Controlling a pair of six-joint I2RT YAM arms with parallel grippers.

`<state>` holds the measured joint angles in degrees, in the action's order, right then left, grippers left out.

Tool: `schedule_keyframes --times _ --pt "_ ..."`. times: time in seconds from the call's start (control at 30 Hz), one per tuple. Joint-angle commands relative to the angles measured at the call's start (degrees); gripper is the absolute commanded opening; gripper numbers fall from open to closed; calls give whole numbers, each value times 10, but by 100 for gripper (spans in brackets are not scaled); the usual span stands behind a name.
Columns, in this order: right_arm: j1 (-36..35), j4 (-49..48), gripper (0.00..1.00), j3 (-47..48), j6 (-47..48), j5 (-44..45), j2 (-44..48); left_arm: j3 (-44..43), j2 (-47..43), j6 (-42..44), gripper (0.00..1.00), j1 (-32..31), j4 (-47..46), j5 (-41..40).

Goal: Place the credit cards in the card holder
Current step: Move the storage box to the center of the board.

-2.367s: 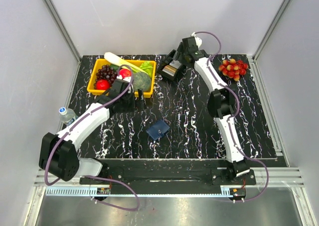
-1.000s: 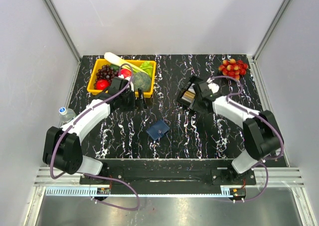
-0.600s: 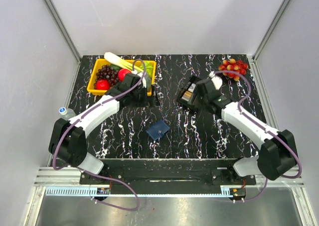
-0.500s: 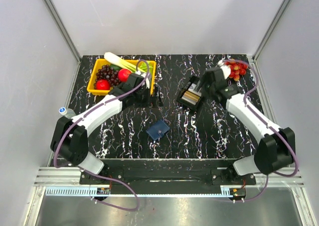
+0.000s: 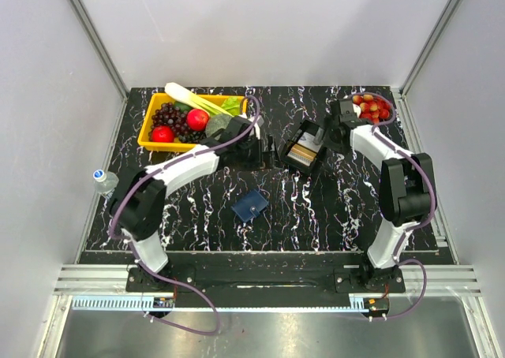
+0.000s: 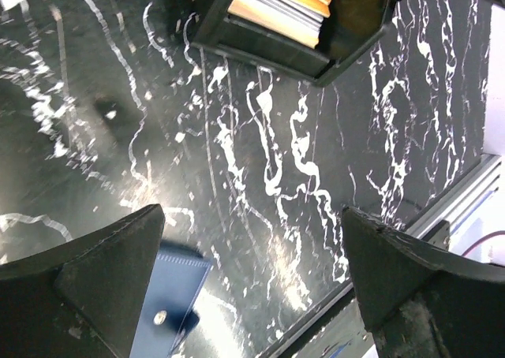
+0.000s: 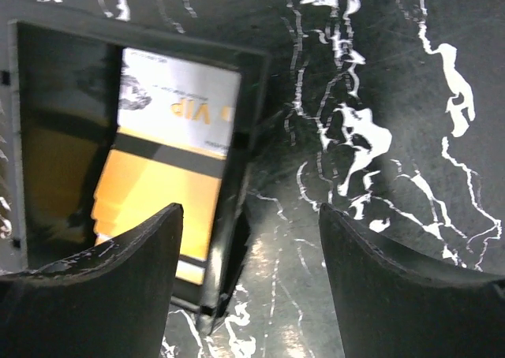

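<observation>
Left gripper [image 6: 251, 216] is spread wide with nothing between its fingers [image 6: 95, 283], and it hangs over the black marbled table [image 6: 260, 153]. In its wrist view the black tray [image 6: 260, 46] lies just past the fingertips at the top. The cards [image 6: 276, 7] stacked inside it show their edges as white and orange bands. The card holder [image 6: 170, 295], dark blue with a small snap, shows beside the left finger at the bottom of that view. It lies flat on the table, apart from the tray.

Right gripper [image 7: 248, 212] is also wide apart and empty. Its wrist view looks down on one side of the tray, with one finger over the inside and the other over the table outside. A white card [image 7: 177, 106] printed "VIP" with a dark stripe lies uppermost there, and orange cards [image 7: 150, 200] are fanned out under it.

Seen from above, the tray sits between the two grippers, the left one at its left side and the right one at its right. Both are close, but I cannot tell whether either touches it. The card holder looks folded shut and lies nearer the arm bases, to the left of the tray and well apart from it. A yellow basket [image 5: 155, 147] of fruit and vegetables stands at the far left, red grapes [image 5: 371, 106] lie at the far right corner, and a bottle [image 5: 102, 180] rests at the table's left edge.
</observation>
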<state>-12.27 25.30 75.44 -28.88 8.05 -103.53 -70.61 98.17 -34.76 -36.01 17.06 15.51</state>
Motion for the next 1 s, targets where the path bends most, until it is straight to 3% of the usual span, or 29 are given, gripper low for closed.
schedule_keyframes --times 0.0,0.3,0.6,0.83,0.97 --pt "24 -9 75 10 23 -30 -4 -49 60 -38 99 -6 -75 53" --pt "22 -39 70 -128 -44 -79 85 -115 153 -57 99 -6 -92 58" --pt "-6 -29 68 -223 -89 -105 231 -151 206 -73 99 -6 -99 66" --pt "-8 18 73 -172 14 -139 316 -138 200 -67 98 -15 -100 58" --pt "-6 63 73 -59 103 -159 224 -148 211 -72 93 -22 -101 64"
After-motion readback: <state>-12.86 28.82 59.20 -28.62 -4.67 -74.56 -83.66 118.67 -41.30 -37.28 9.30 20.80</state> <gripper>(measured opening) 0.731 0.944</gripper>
